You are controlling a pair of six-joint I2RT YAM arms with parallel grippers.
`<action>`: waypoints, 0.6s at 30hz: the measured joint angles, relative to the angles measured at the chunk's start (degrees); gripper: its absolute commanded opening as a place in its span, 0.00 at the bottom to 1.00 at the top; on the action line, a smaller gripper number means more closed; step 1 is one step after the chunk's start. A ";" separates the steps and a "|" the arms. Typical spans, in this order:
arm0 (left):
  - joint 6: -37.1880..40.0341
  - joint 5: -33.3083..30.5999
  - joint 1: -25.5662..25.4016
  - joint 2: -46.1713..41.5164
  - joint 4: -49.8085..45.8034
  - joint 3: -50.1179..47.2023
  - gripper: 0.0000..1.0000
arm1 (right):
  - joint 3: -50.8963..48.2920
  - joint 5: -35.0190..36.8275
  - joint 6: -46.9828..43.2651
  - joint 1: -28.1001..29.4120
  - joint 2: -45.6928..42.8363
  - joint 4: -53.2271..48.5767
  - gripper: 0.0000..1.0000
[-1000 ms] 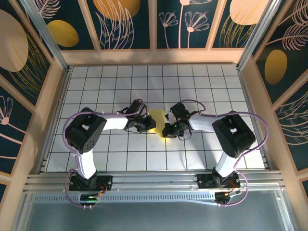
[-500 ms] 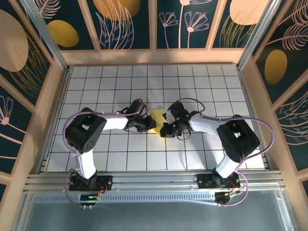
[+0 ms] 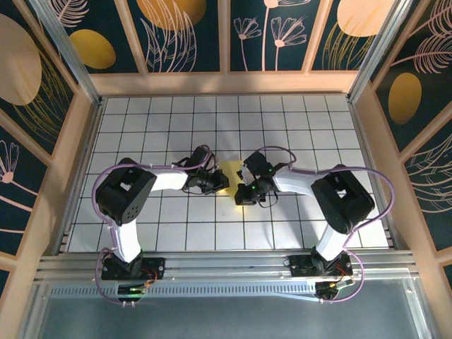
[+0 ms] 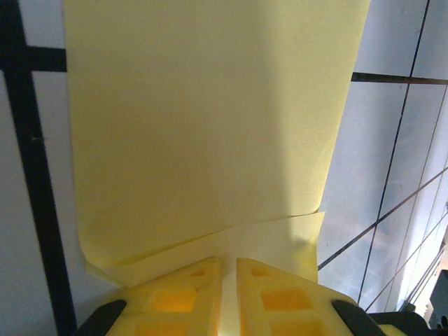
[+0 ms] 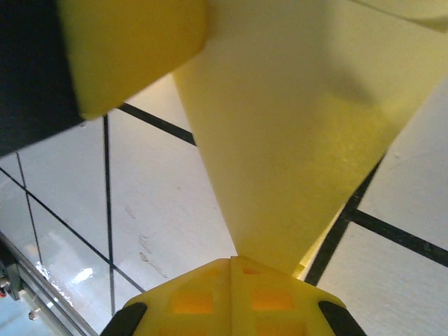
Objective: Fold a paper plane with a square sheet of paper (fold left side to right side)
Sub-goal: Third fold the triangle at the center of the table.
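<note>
Where the two arms met near the middle of the desk (image 3: 141, 134), the sheet of paper (image 3: 233, 171) lay as a small creased yellow shape between them, most of it hidden from above. In the left wrist view the sheet of paper (image 4: 210, 126) spread away flat over a black grid line, its near edge curling up in a loose second layer. The left fingers (image 4: 280, 301) were drawn almost together on that edge, only a thin slit between them. In the right wrist view the sheet of paper (image 5: 301, 140) narrowed to a point lifted off the tiles, and the right fingers (image 5: 269, 297) were pressed tight on that tip.

The desk was white, ruled in a dark grid, and bare on every side of the paper. Dark panels (image 3: 183, 35) with leaf and flower drawings, framed in pale wood, closed the far edge and both sides. A metal rail (image 3: 226, 268) ran along the near edge.

The left arm (image 3: 127, 194) rose from its base, bent at the elbow and reached rightward, the left fingers (image 3: 215, 183) at the paper's left edge. The right arm (image 3: 339, 194) mirrored it, reaching leftward with its cable looping above, the right fingers (image 3: 245, 194) low at the paper's near right corner, close to the left ones.
</note>
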 measured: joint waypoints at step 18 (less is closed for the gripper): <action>0.00 -0.22 -0.04 0.00 -0.26 0.13 0.15 | 0.37 0.63 -0.37 0.00 0.52 -0.44 0.04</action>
